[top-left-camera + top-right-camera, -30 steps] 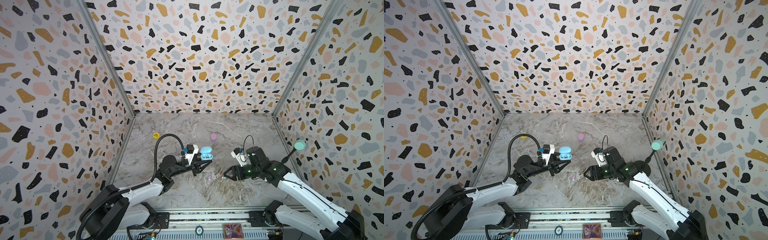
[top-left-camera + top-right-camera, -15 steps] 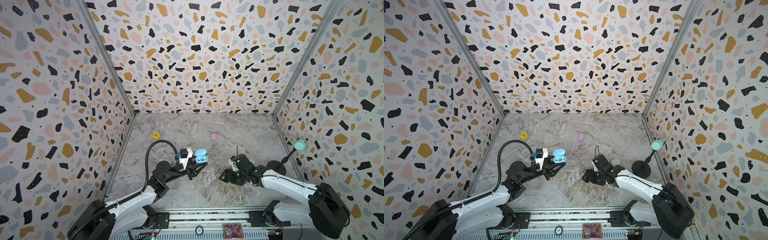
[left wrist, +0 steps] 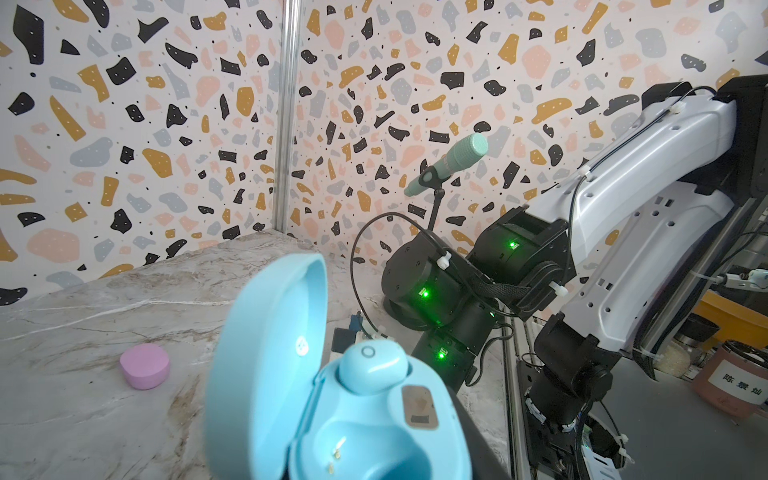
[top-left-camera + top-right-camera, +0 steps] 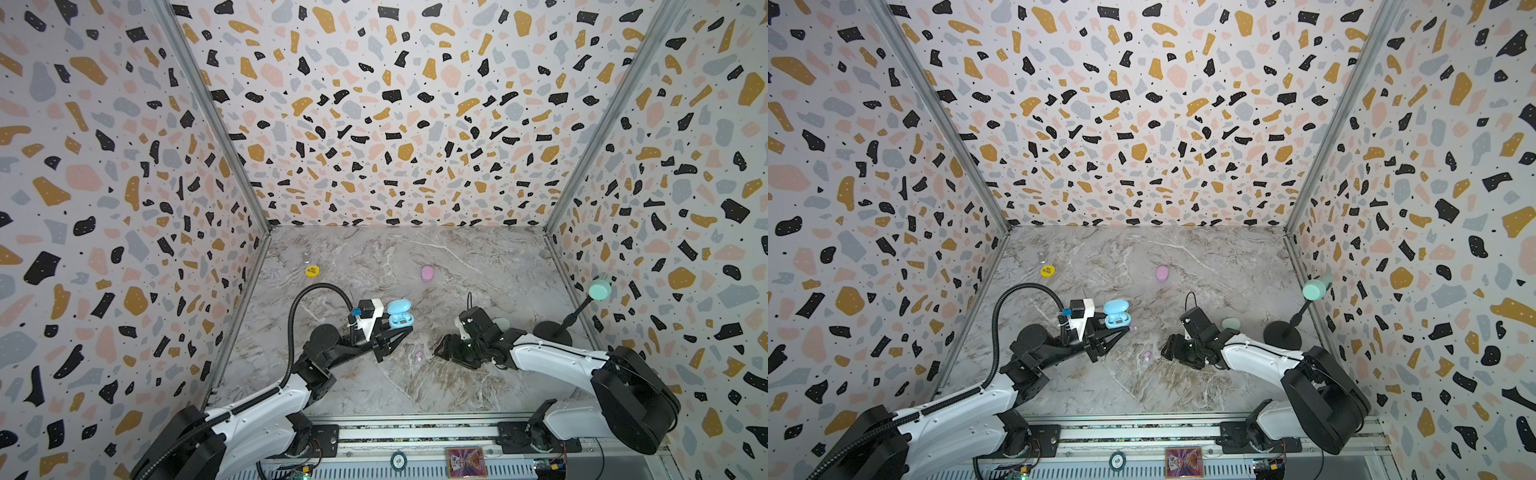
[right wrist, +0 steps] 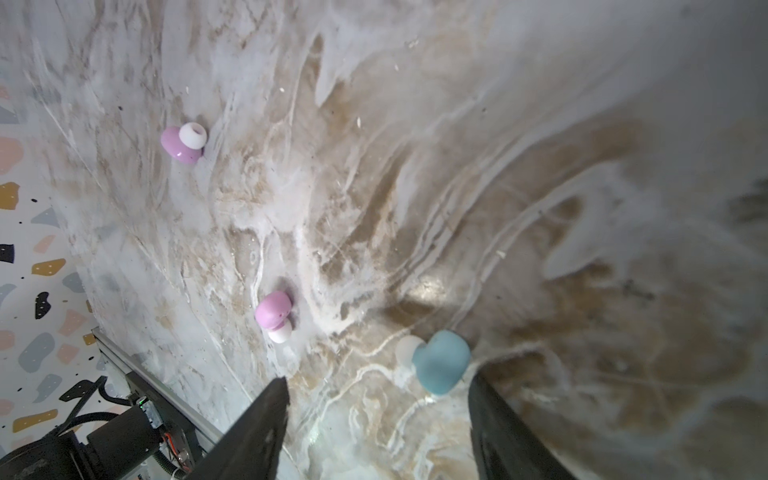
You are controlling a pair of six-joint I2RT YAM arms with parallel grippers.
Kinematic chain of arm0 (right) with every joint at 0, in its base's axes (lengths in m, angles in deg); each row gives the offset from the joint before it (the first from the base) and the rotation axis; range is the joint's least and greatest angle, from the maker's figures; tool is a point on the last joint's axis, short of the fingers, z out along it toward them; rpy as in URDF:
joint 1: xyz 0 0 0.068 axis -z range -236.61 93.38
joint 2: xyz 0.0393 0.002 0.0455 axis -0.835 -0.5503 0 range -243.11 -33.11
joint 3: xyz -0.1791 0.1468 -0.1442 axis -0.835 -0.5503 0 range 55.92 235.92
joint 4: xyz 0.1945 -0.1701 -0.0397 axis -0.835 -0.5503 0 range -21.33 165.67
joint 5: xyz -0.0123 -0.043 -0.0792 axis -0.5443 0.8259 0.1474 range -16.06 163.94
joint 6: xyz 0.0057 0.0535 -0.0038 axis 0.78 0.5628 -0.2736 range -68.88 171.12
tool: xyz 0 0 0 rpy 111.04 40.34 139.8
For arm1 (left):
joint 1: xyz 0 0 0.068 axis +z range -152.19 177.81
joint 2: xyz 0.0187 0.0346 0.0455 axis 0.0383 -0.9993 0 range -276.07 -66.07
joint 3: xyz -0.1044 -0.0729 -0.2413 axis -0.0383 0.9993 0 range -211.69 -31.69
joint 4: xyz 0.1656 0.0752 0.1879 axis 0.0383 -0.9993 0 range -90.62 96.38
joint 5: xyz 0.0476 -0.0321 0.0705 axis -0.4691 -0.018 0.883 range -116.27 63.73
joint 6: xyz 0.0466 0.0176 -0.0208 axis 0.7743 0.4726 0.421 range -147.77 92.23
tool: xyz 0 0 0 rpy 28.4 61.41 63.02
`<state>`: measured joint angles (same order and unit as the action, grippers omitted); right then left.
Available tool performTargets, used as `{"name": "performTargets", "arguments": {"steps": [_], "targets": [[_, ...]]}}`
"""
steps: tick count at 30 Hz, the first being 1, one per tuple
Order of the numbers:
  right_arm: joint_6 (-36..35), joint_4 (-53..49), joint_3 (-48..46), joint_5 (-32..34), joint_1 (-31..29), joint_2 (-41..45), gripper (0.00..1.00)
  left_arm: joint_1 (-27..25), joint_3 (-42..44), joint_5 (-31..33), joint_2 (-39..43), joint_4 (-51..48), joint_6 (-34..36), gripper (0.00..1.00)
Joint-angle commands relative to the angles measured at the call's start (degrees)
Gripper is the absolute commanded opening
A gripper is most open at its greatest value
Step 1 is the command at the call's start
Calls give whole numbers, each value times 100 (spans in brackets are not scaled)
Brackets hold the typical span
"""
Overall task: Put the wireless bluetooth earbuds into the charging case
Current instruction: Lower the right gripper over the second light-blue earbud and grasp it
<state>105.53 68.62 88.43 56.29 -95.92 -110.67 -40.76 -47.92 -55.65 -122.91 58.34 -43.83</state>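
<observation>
The right end effector (image 5: 376,384), spread, brackets a tiny pale-blue rounded earbud (image 5: 442,361); the left end effector (image 4: 394,332) pinches an open blue oval charging case (image 4: 400,316).

Open blue case (image 3: 374,432) cropped at the edge; mint case (image 4: 502,323) half hidden behind right arm (image 4: 548,357)

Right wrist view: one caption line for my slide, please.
Open right gripper by the blue earbud; near pink earbud and far pink earbud lie on the marble table.
</observation>
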Motion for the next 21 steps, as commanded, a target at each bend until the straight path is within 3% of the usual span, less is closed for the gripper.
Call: {"name": "performTargets", "arguments": {"steps": [1, 21], "targets": [[120, 123, 36, -70, 20, -40, 70, 33, 6, 23, 85, 118, 146, 23], [-54, -68, 563, -191, 20, -49, 70, 55, -12, 8, 120, 43, 167, 23]]}}
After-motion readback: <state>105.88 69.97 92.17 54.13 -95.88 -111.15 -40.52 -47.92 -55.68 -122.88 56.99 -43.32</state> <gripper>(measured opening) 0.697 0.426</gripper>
